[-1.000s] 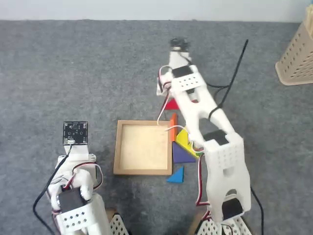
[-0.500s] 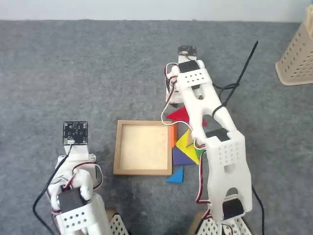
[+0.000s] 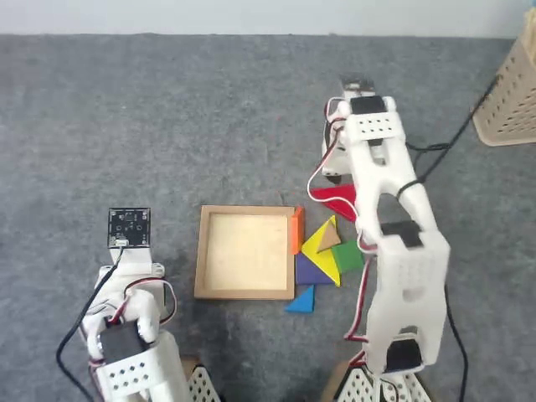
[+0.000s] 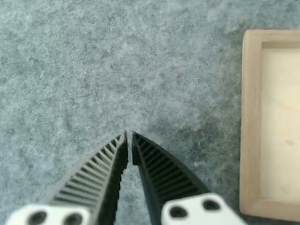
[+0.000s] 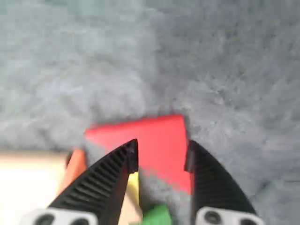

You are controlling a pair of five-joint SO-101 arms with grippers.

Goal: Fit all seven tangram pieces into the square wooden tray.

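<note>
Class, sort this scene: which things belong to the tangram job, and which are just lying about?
Job: square wooden tray; red triangle; orange piece; yellow triangle; brown piece; green piece; purple triangle; blue triangle; right pincer, open over the red triangle.
Lying about: beige perforated basket; left pincer, shut.

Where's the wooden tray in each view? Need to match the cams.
High view: wooden tray mid-picture on the grey carpet.
Left wrist view: its rim and bare floor, beside the left gripper.
Right wrist view: a pale corner by the orange piece, near the right gripper.
Shared landmark: grey carpet; the orange piece links high and right wrist views.
</note>
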